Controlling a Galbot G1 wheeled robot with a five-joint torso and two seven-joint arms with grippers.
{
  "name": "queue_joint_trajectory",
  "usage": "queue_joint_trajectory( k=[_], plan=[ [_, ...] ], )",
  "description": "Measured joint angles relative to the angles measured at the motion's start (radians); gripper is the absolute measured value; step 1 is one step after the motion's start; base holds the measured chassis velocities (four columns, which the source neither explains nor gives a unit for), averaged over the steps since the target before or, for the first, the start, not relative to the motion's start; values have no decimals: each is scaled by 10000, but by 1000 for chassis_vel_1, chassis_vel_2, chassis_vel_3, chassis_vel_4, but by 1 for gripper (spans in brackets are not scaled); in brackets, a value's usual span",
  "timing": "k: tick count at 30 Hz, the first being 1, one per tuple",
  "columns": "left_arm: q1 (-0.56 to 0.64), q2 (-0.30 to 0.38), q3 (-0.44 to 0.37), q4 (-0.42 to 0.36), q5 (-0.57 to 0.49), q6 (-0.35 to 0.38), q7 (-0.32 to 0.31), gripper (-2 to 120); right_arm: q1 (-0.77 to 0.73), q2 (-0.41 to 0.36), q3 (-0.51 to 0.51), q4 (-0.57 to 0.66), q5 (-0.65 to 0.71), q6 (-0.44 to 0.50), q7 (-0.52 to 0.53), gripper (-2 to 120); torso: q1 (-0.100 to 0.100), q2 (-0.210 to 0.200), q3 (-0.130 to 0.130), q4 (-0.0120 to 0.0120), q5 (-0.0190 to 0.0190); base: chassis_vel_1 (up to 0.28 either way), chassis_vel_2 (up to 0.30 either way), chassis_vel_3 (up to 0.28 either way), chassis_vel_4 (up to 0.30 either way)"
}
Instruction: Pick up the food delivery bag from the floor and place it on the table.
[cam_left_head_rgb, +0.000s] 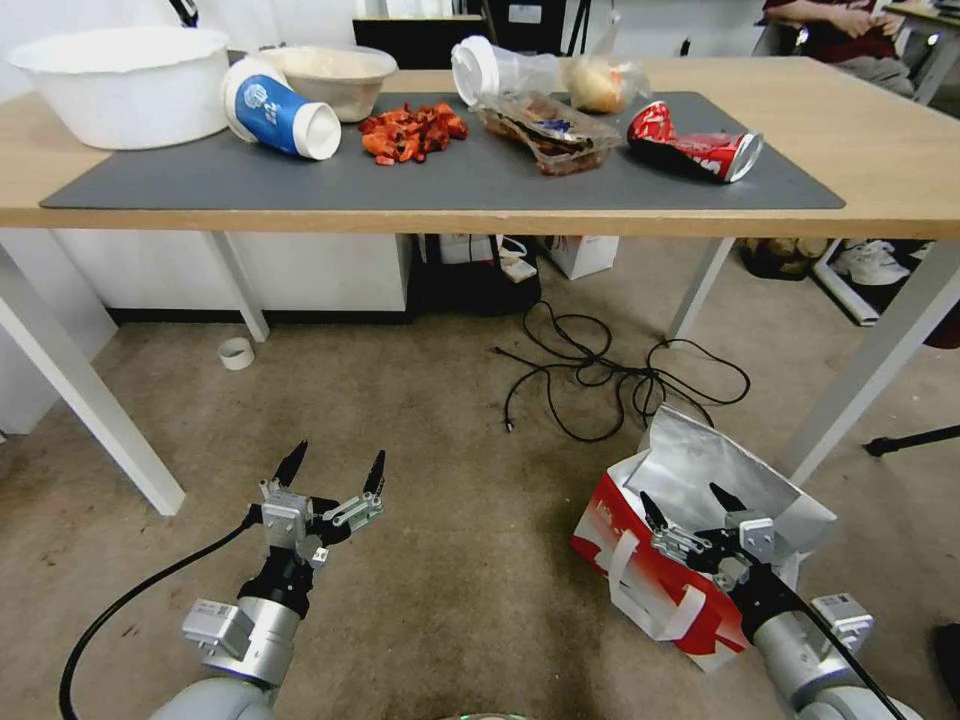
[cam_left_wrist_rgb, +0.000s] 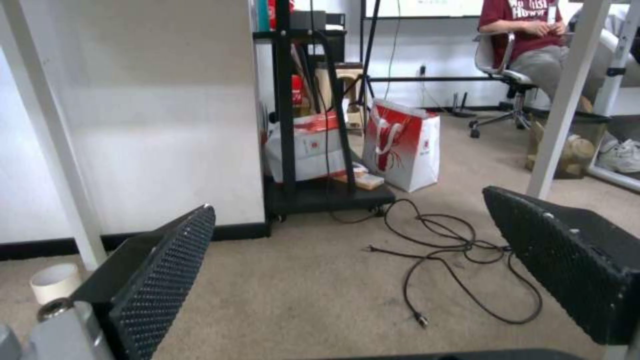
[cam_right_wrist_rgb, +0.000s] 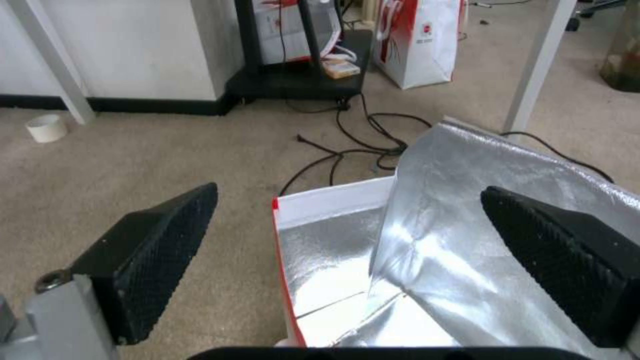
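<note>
The food delivery bag (cam_left_head_rgb: 640, 560) stands open on the stained beige carpet floor (cam_left_head_rgb: 450, 560) before the table's right front leg, showing nothing but its crinkled silver foil lining (cam_right_wrist_rgb: 427, 260), with the right gripper (cam_left_head_rgb: 693, 508) above its mouth, fingers spread and grasping nothing. The light-wood table (cam_left_head_rgb: 880, 150) beyond carries a grey mat (cam_left_head_rgb: 480, 175) with a white tub (cam_left_head_rgb: 125, 85), a tipped blue paper cup (cam_left_head_rgb: 275, 110), chopped red food (cam_left_head_rgb: 412, 132) and a crushed red can (cam_left_head_rgb: 695, 142). A tangled black cable (cam_left_head_rgb: 600, 375), a tape roll (cam_left_head_rgb: 236, 352) and a smaller white-and-red paper bag (cam_left_wrist_rgb: 407, 145) lie under the table, while the left gripper (cam_left_head_rgb: 333, 470) hangs splayed over bare carpet to the left.
</note>
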Motion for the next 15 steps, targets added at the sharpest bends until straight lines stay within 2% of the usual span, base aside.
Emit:
queue_joint_trajectory(
  k=[6,15],
  plan=[
    [1,-4,-2,-1,9,-17,29,100,-14,6,13,2,-4,5,0,100,-34,-161,-28,0,-1,0,0,0,0],
    [14,-15,-11,-17,15,-69,58,100,-27,4,51,4,-5,33,0,100,-41,-174,-27,0,0,0,0,0,0]
  ],
)
